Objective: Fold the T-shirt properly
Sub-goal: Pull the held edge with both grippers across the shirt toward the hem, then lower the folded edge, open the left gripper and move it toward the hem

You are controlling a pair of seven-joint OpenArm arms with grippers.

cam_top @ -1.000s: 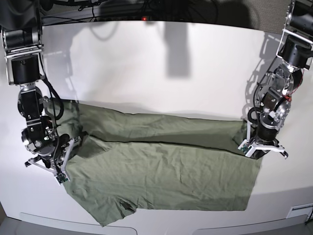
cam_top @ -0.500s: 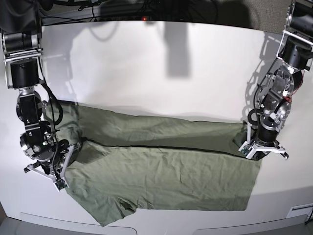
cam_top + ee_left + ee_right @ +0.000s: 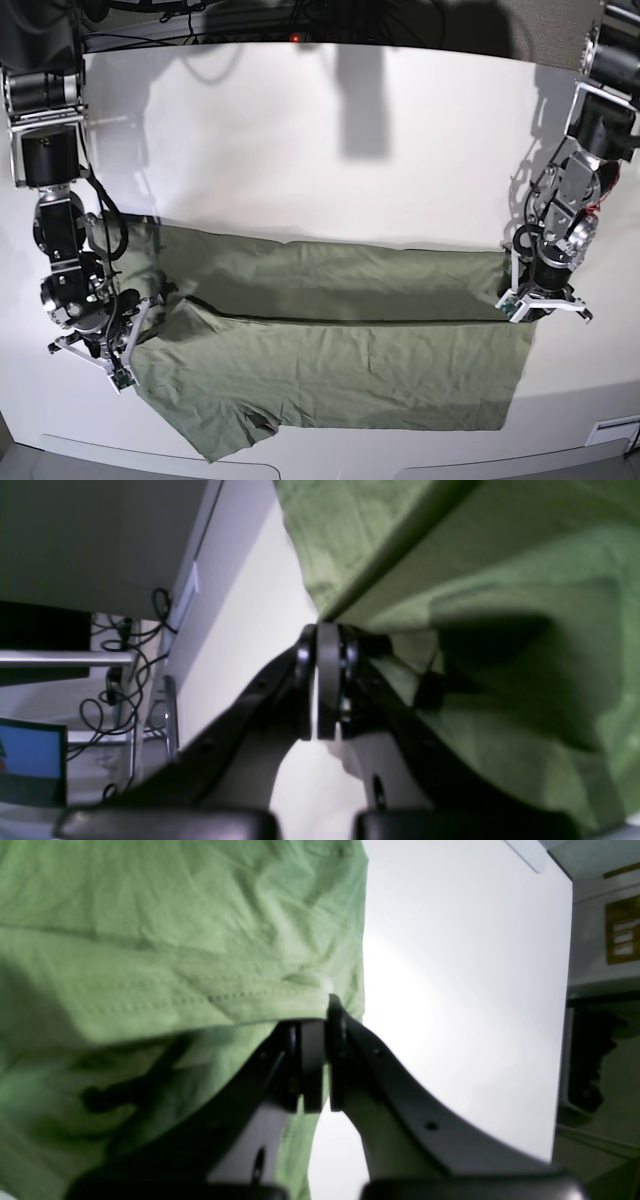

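Olive-green cotton T-shirt: plain, no print; brighter sage green in both wrist views; pale dotted stitch line along one seam.
Flat white table: plain, grey shadows.
Left gripper: black fingers, grey pad.
Right gripper: black fingers.
Arm bodies: black and silver.

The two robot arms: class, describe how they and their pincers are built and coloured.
Both arms are stacked black and silver-grey cylindrical joints with looping black cables. The left pincer carries white angular brackets at its tip; the right pincer has similar pale struts. In the wrist views, the fingers are black, curved, with flat dark pads.
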